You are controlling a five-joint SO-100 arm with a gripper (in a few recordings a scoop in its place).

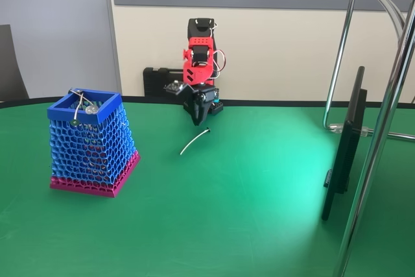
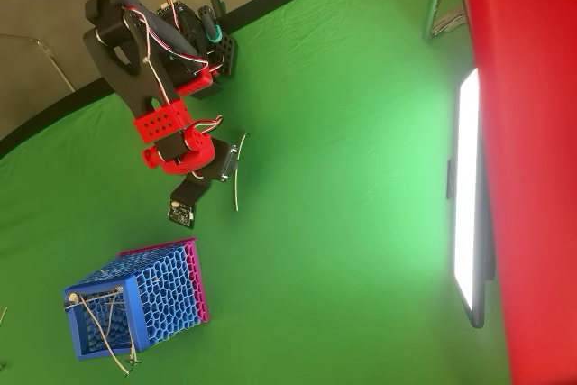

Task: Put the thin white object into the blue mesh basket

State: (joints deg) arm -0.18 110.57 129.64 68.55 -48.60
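Lighting: bright, even. Glare patch on green table [image 1: 305,173] in fixed view, by screen [image 2: 467,196], blown-out white overhead. Shadows soft, short. Red blur, out-of-focus, overhead right edge.

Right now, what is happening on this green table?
A red and black robot arm holds its gripper low over the table, just behind the thin white object, which lies flat on the cloth, not yet grasped. The blue mesh basket stands off to the left, with a metallic wire piece hanging over its rim.
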